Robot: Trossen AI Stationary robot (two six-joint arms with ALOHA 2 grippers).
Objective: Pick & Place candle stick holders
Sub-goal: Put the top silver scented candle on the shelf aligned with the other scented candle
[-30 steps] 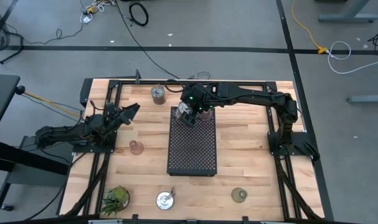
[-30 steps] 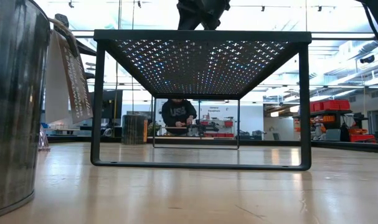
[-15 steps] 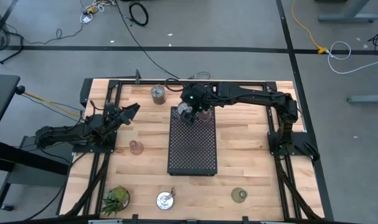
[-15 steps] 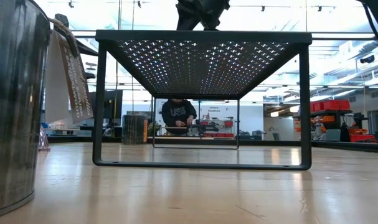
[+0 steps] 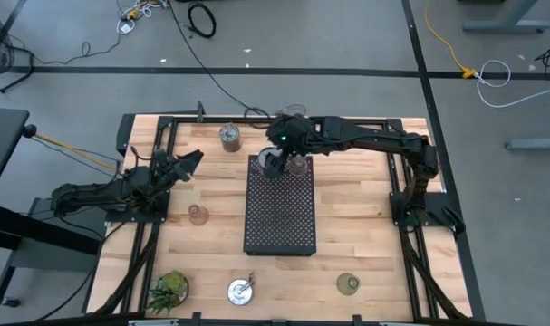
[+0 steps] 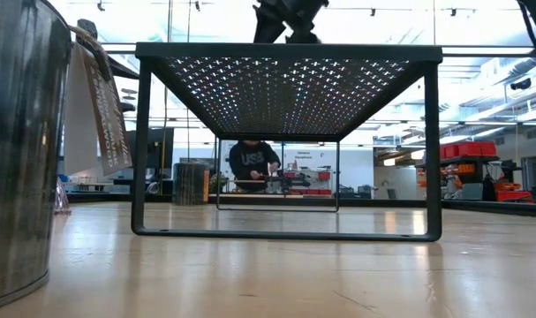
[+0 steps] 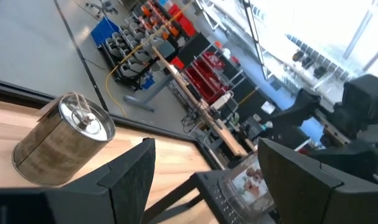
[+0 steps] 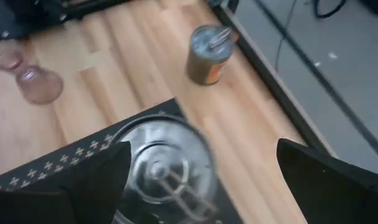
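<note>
from above, your right gripper hangs over the far end of the black tray, fingers spread with a silvery holder sitting between them on the mesh, so this looks like a release. a pink holder stands beside it at the tray's far right corner. another silvery holder waits near the table's far edge, a pink one left of the tray, and along the near edge a silvery one and an olive one. your left gripper idles near the left edge, fingers parted.

low down, the tray's underside shows.

left wrist: the far metal holder looks brushed, lid-topped.

right wrist: wide fingers flank the round, shiny holder, not pinching it.
</note>
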